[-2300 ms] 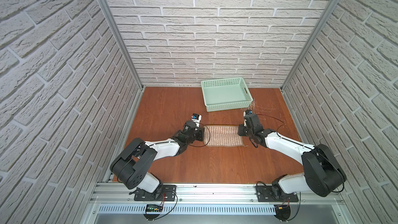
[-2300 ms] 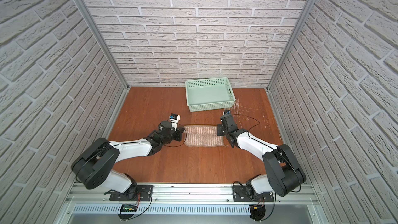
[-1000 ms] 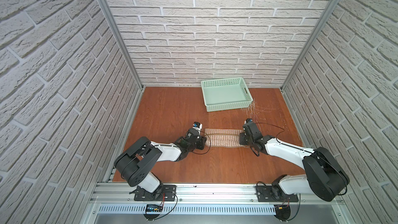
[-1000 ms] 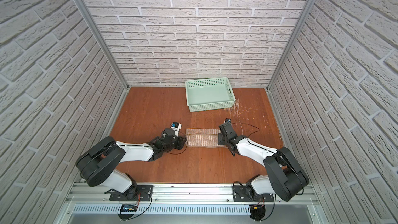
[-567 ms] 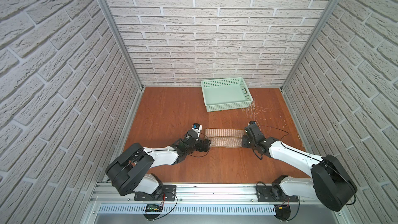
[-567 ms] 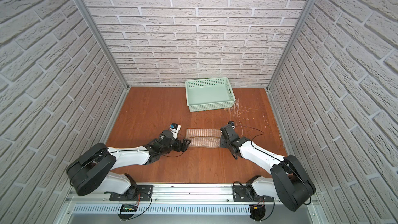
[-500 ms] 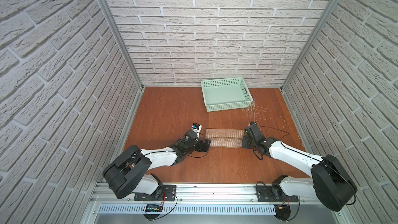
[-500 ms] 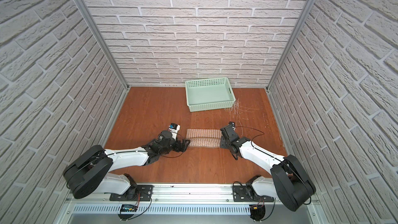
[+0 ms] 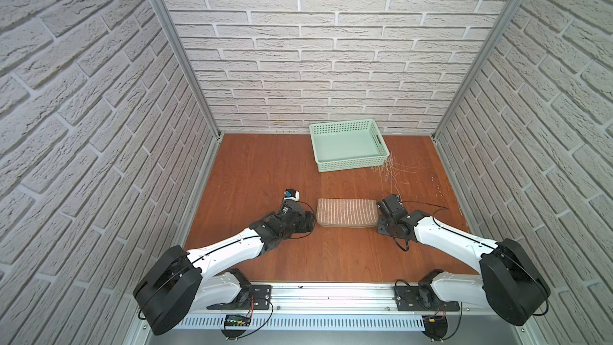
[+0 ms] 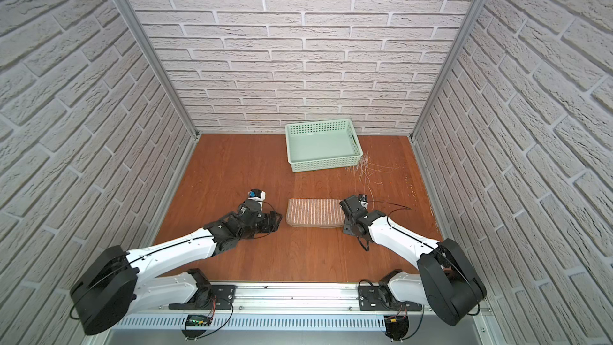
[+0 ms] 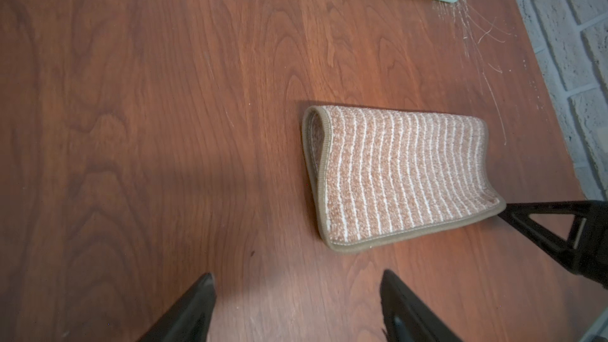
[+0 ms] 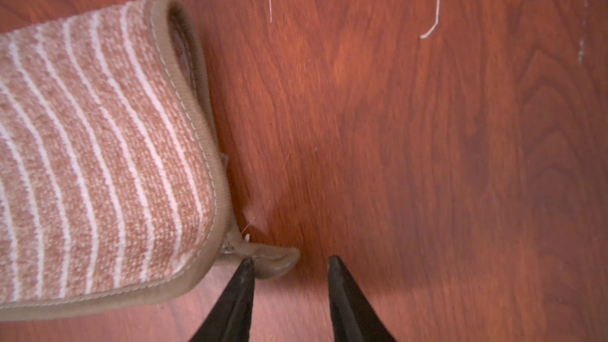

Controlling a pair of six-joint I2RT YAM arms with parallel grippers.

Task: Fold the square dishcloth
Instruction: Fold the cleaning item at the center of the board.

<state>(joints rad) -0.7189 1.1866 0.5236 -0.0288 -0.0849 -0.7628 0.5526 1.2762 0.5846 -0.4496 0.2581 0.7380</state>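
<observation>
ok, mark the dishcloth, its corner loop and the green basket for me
dishcloth (image 9: 346, 212): in a top view, middle of the striped upper layer.
corner loop (image 12: 279, 259): right wrist view, on the loop's tan band.
green basket (image 9: 353, 163): in a top view, near perforated wall.

In a top view the square dishcloth (image 9: 346, 211) lies folded into a long striped strip on the wooden table (image 9: 265, 174), its layered edges toward the front rail (image 9: 331, 297). The left gripper (image 9: 310, 222) sits low just beside one end of the cloth, with a sliver of wood between them. The right gripper (image 9: 379, 215) is at the opposite end, too close to judge contact. Neither gripper's jaw spacing can be made out. A mint-green basket (image 9: 351, 164) stands behind the cloth near the brick wall (image 9: 331, 61), with pale loose threads (image 9: 394, 170) beside its corner.
</observation>
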